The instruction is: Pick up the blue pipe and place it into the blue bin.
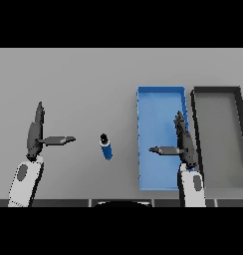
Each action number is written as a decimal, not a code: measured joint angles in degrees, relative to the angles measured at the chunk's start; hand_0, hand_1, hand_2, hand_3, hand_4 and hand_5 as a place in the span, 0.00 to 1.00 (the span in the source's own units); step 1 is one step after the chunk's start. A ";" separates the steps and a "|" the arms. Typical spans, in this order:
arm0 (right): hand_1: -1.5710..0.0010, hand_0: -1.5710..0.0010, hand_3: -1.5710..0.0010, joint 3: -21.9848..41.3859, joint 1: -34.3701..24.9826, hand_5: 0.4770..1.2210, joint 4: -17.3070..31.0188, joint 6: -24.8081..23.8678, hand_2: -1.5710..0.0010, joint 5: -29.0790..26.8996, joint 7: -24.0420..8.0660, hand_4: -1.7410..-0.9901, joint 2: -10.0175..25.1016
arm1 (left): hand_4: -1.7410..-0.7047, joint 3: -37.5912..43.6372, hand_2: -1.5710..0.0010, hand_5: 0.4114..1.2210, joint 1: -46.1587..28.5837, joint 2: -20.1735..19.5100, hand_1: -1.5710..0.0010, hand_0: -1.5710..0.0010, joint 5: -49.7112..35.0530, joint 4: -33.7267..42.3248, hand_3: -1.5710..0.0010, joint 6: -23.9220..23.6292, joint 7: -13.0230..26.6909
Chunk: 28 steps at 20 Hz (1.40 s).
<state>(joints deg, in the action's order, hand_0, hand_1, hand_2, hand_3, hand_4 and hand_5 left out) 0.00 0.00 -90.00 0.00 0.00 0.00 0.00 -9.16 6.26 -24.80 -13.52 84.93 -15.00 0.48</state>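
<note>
A short blue pipe (106, 148) with a dark end lies on the grey table, a little left of the blue bin (142, 144). My right hand (183, 142) hovers over the bin's right half, fingers straight and thumb pointing left, holding nothing. My left hand (35, 133) is at the left of the table, open too, its thumb pointing right toward the pipe with a clear gap between them.
A dark-rimmed grey bin (240, 134) stands right beside the blue bin, on its right. Bare grey table stretches behind and to the left of the pipe.
</note>
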 measured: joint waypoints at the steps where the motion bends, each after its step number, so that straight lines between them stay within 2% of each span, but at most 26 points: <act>1: 1.00 1.00 1.00 -0.06 -0.03 0.16 0.01 -0.03 1.00 -0.06 -0.02 0.71 0.05 | 0.75 -0.02 1.00 0.23 0.03 0.07 1.00 1.00 0.03 0.03 1.00 -0.06 -0.26; 6: 1.00 1.00 1.00 -0.55 -0.45 0.16 0.53 0.13 1.00 -0.41 -0.35 0.71 0.45 | 0.75 -0.43 1.00 0.23 -0.04 0.55 1.00 1.00 0.44 0.08 1.00 -0.42 -0.39; 7: 1.00 1.00 1.00 1.39 0.23 0.15 -1.19 1.55 1.00 3.94 3.47 0.71 4.87 | 0.75 -2.46 1.00 0.23 0.25 -3.69 1.00 1.00 0.78 0.44 1.00 6.43 -2.97; 8: 1.00 1.00 1.00 2.93 1.10 0.15 -2.32 2.47 1.00 6.70 4.79 0.72 7.24 | 0.74 -2.71 1.00 0.23 0.08 -7.27 1.00 1.00 0.08 0.29 1.00 11.29 -4.06; 9: 1.00 1.00 1.00 4.11 2.20 0.15 -3.23 2.93 1.00 8.77 5.58 0.73 8.56 | 0.74 -3.32 1.00 0.23 0.27 -8.76 1.00 1.00 -0.16 -0.25 1.00 14.47 -4.83; 11: 1.00 1.00 1.00 5.20 2.02 0.15 -3.96 3.30 1.00 10.41 5.00 0.73 9.43 | 0.75 -3.91 1.00 0.23 0.69 -10.09 1.00 1.00 -0.09 -1.15 1.00 17.51 -5.93; 13: 1.00 1.00 1.00 5.96 3.68 0.15 -4.94 3.24 1.00 11.21 5.88 0.74 9.31 | 0.75 -4.29 1.00 0.22 -0.11 -10.84 1.00 1.00 0.19 -1.06 1.00 18.90 -7.66; 16: 1.00 1.00 1.00 6.50 4.12 0.14 -6.32 3.23 1.00 11.87 4.53 0.74 9.55 | 0.74 -5.77 1.00 0.21 -1.89 -12.05 1.00 1.00 -0.53 2.10 1.00 22.18 -9.78; 18: 1.00 1.00 1.00 6.33 3.35 0.14 -6.20 3.24 1.00 11.38 3.23 0.72 9.23 | 0.73 -7.49 1.00 0.19 -3.29 -13.67 1.00 1.00 -0.90 5.98 1.00 24.62 -9.19; 19: 1.00 1.00 1.00 6.04 2.35 0.14 -5.63 3.19 1.00 11.24 2.30 0.71 9.32 | 0.72 -8.98 1.00 0.17 -3.64 -13.75 1.00 1.00 -0.42 7.56 1.00 25.39 -7.79; 22: 1.00 1.00 1.00 5.73 2.57 0.13 -6.57 3.84 1.00 9.76 3.14 0.68 9.14 | 0.68 -12.83 1.00 0.10 -4.88 -14.53 1.00 1.00 1.10 12.89 1.00 26.09 -1.87; 23: 1.00 1.00 1.00 5.81 2.29 0.13 -6.48 3.78 1.00 9.66 2.36 0.68 8.81 | 0.67 -14.21 1.00 0.09 -4.98 -14.03 1.00 1.00 1.70 13.34 1.00 26.49 -0.36; 24: 1.00 1.00 1.00 5.85 3.48 0.13 -7.12 3.77 1.00 9.81 2.94 0.69 8.99 | 0.66 -15.10 1.00 0.08 -4.59 -13.75 1.00 1.00 1.67 13.76 1.00 27.16 0.68; 25: 1.00 1.00 1.00 5.77 3.00 0.13 -6.59 3.81 1.00 10.00 2.23 0.70 9.23 | 0.64 -16.58 1.00 0.07 -4.97 -13.25 1.00 1.00 2.80 14.13 1.00 27.43 1.50; 28: 1.00 1.00 1.00 5.74 3.24 0.13 -6.79 4.08 1.00 9.80 2.90 0.70 9.34 | 0.61 -20.09 1.00 0.06 -3.80 -10.13 1.00 1.00 6.68 12.88 1.00 27.50 0.69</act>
<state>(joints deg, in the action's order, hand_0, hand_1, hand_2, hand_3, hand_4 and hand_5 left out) 5.74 3.24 -96.79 4.08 9.80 2.90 9.34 -29.25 2.46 -34.93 -6.83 97.81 12.50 1.17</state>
